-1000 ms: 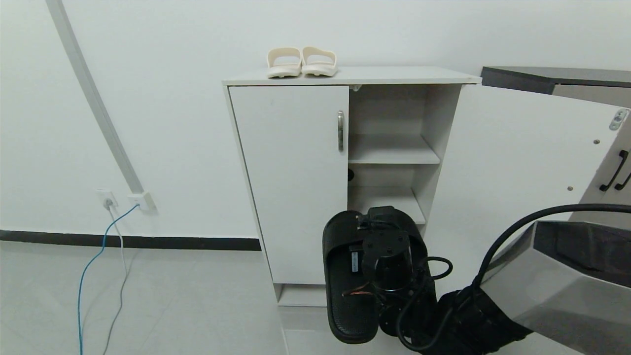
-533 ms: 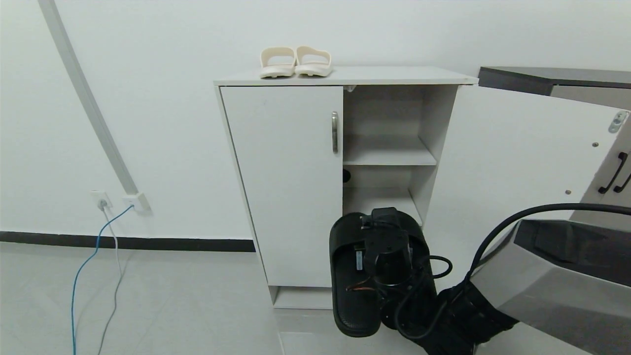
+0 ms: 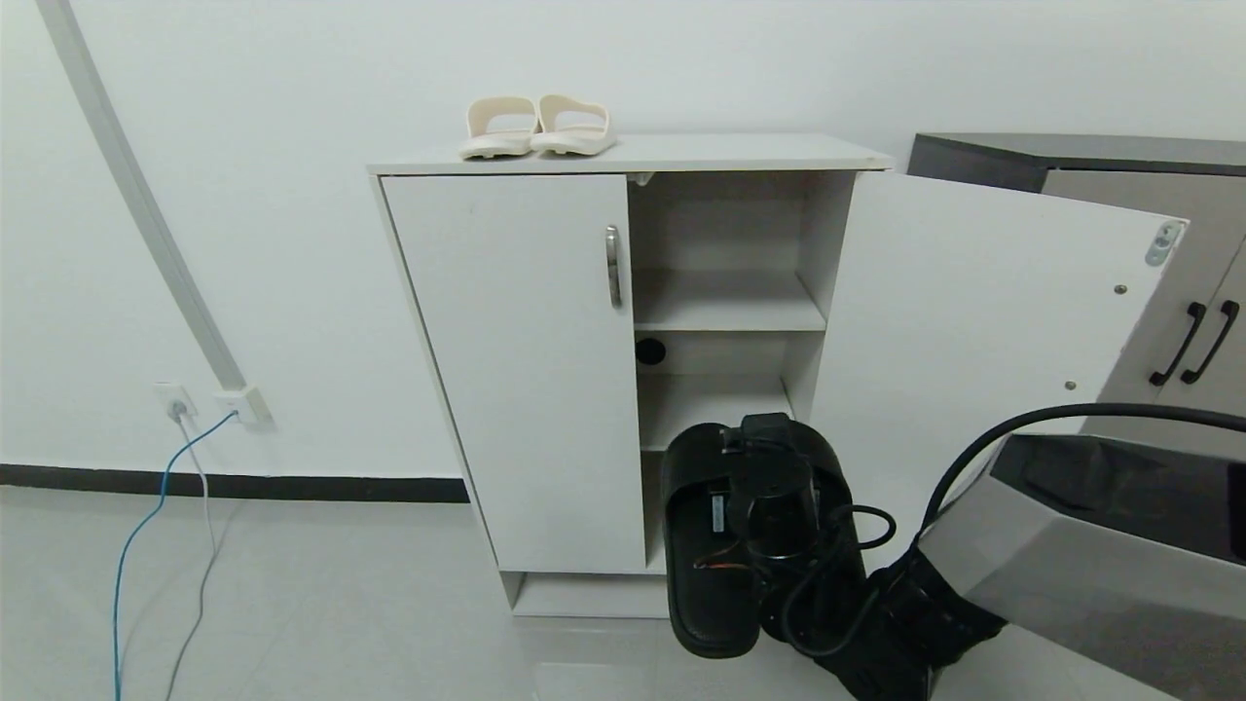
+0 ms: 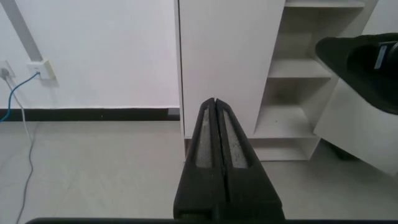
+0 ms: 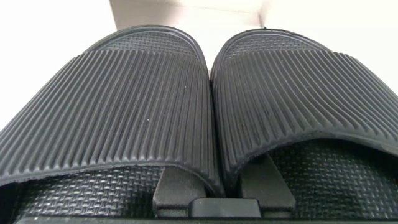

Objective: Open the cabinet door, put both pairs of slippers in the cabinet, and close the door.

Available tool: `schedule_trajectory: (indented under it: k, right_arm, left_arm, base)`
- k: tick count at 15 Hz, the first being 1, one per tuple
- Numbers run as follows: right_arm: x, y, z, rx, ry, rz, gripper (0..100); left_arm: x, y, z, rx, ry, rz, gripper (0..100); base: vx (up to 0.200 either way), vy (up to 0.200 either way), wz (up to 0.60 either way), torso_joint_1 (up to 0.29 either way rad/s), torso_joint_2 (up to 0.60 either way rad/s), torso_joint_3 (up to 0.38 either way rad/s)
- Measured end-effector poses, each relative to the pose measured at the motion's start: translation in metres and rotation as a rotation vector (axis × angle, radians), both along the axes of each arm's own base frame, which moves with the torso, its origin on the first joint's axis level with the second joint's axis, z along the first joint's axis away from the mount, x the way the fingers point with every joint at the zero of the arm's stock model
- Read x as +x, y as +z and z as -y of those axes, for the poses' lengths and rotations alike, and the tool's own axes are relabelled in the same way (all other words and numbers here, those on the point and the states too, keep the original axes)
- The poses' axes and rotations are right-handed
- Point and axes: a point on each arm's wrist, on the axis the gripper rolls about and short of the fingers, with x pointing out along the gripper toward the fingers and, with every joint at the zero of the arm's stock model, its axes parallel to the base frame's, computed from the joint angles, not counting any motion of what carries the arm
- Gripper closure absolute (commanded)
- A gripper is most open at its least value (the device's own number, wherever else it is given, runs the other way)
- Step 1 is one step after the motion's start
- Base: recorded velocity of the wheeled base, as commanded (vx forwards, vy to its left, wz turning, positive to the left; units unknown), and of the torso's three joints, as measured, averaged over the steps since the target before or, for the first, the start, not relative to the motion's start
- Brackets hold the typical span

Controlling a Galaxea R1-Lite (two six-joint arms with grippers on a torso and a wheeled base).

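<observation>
Holding black slippers [image 3: 706,570] in right fingers [image 5: 179,186], clamped on the pair's touching inner edges. Long axis in line with fingers, toes pointing ahead at open cabinet [image 3: 516,370], lower shelf. Left fingers [image 4: 203,143] pressed together, nothing between. Beige slippers [image 3: 537,125] higher up, on cabinet top.

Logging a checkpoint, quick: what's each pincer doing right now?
Left pincer: closed, empty.
Right pincer: closed on the black slippers.
</observation>
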Motion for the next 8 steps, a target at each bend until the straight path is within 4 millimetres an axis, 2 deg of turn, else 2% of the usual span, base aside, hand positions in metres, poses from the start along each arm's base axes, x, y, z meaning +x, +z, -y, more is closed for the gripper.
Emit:
schedule_trajectory:
  k: [2,8]
  right_arm:
    - [0.001,-0.006,-0.005,0.000,0.030,-0.007,100]
    - [0.011,-0.016,-0.003,-0.009,0.011,-0.014,100]
  left_arm:
    - [0.000,0.000,0.000,0.001,-0.001,0.000,100]
    - [0.000,0.000,0.000,0.002,-0.004,-0.001,100]
  base:
    - [0.000,0.000,0.00,0.000,0.00,0.000]
    - [0.000,0.000,0.00,0.000,0.00,0.000]
